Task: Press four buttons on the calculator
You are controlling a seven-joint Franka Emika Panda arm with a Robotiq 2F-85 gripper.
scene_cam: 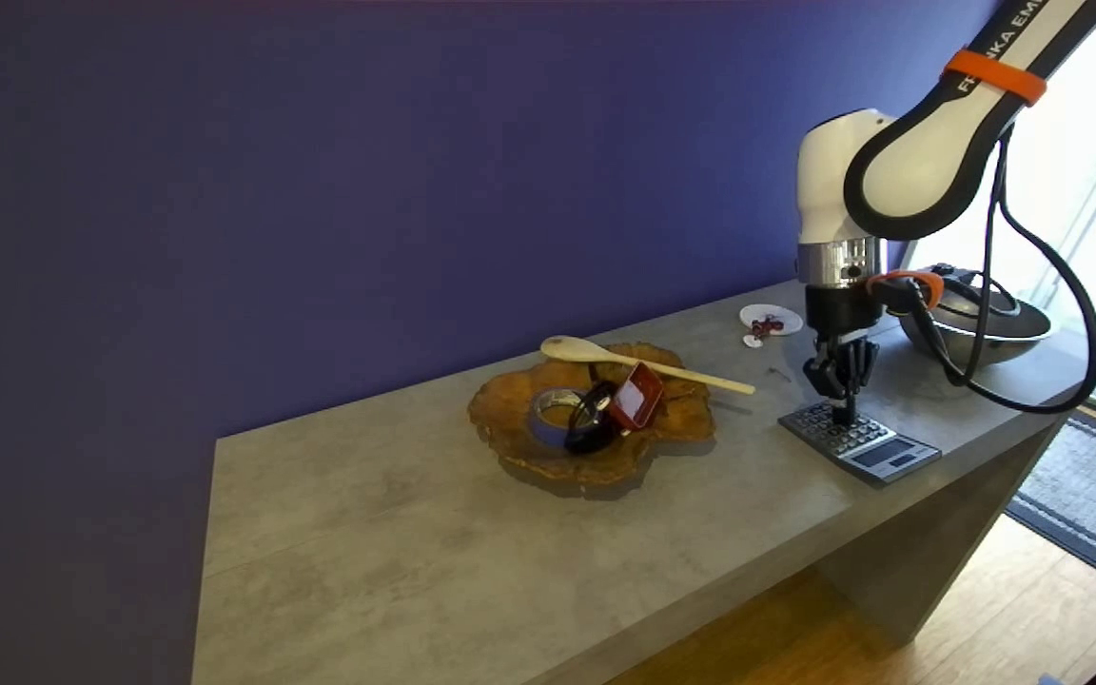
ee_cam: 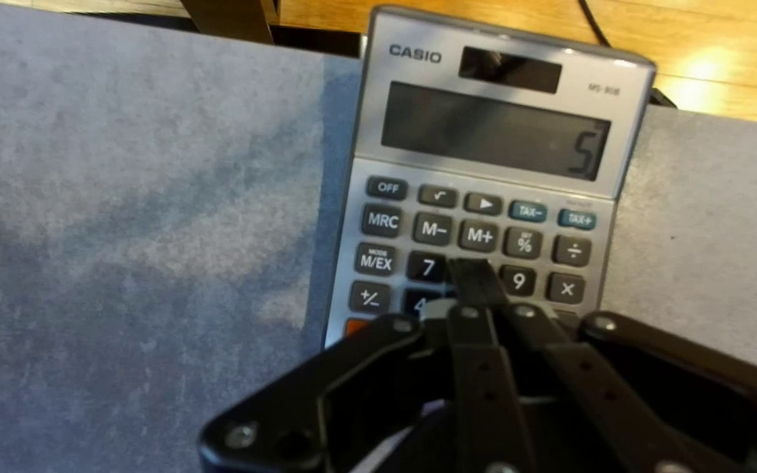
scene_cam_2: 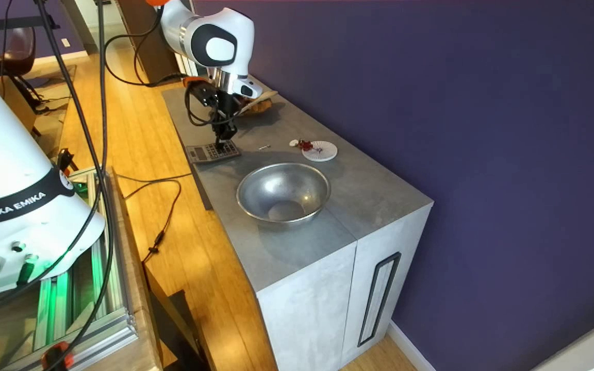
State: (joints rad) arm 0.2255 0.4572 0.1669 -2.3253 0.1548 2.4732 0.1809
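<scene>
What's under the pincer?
The calculator. In the wrist view, its 7 key and 9 key flank the pincer; the key between them and most of its lower end are covered.

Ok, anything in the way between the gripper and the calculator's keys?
Nothing visible. In the wrist view the closed gripper is over the calculator, its end between the 7 key and the 9 key; whether it touches can't be told. The metal bowl stands apart.

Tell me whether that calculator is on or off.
On. In the wrist view, the calculator shows a dark 5 at the right end of its display.
</scene>
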